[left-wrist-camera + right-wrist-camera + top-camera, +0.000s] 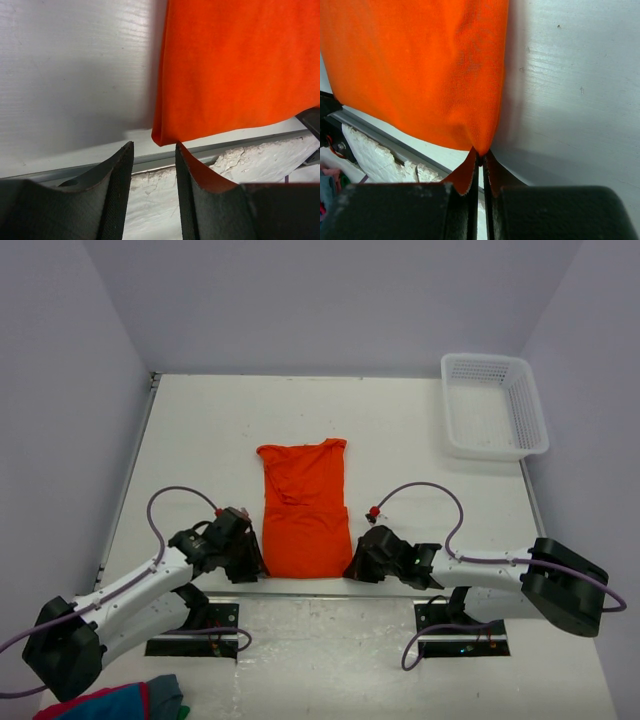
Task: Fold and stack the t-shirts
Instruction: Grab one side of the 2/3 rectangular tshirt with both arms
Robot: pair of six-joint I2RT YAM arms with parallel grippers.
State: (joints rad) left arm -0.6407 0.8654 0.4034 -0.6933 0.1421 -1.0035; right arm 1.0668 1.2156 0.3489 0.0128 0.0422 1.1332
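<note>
The white bench [200, 430] carries the orange t-shirt [305, 520], which lies as a long folded strip in the middle with its lower hem close to the near edge. A white basket [488, 448] stands at the far right corner, and a red, blue and grey bundle [120, 702] lies at the near left corner. The right hand [481, 156] is closed on the near right corner of the t-shirt and pinches the cloth, while the left hand [154, 147] is open just beside the near left corner, with nothing between its fingers.
</note>
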